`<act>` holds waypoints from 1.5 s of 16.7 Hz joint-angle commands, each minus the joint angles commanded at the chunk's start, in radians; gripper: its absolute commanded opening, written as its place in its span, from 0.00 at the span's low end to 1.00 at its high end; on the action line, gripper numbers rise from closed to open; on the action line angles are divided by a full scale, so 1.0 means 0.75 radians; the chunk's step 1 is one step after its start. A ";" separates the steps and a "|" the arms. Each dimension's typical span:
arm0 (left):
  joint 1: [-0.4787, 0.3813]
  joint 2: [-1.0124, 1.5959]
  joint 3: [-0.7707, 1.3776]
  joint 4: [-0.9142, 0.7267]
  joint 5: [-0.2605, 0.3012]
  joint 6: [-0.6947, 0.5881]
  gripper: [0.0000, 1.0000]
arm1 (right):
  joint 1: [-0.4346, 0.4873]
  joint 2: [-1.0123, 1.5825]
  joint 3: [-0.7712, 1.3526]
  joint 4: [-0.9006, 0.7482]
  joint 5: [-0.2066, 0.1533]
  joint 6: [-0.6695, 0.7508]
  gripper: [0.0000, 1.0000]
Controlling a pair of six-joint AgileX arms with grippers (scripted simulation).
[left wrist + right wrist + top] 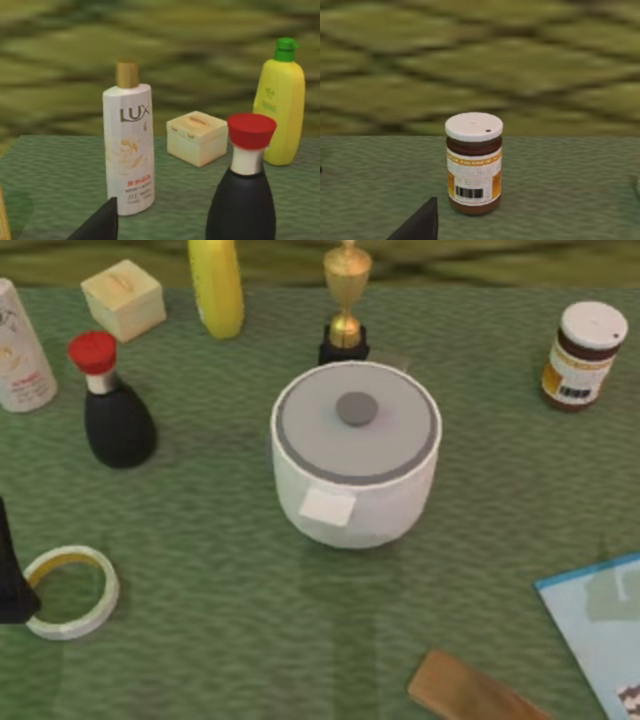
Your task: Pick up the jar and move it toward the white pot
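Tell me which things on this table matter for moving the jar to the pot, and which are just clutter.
Needed:
jar, standing untouched at the table's right
pot, at the middle

Clutter:
soy bottle
white bottle
yellow bottle
cream box
trophy
tape roll
wooden board
book

The white bottle (128, 150) reads "LUX".

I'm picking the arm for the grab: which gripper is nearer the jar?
Right. The jar stands upright, centred in the right wrist view, with a right gripper fingertip before it. The left arm sits at the table's far left edge.
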 joint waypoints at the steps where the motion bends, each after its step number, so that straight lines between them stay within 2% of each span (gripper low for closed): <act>1: 0.000 0.000 0.000 0.000 0.000 0.000 1.00 | 0.000 0.000 0.000 0.000 0.000 0.000 1.00; 5: 0.000 0.000 0.000 0.000 0.000 0.000 1.00 | -0.003 0.065 0.077 -0.045 -0.003 -0.007 1.00; 10: 0.000 0.000 0.000 0.000 0.000 0.000 1.00 | -0.029 0.416 0.462 -0.269 -0.006 -0.051 1.00; 17: 0.000 0.000 0.000 0.000 0.000 0.000 1.00 | -0.069 1.299 1.318 -0.783 -0.021 -0.198 1.00; 25: 0.000 0.000 0.000 0.000 0.000 0.000 1.00 | -0.059 2.484 2.413 -1.400 -0.092 -0.450 1.00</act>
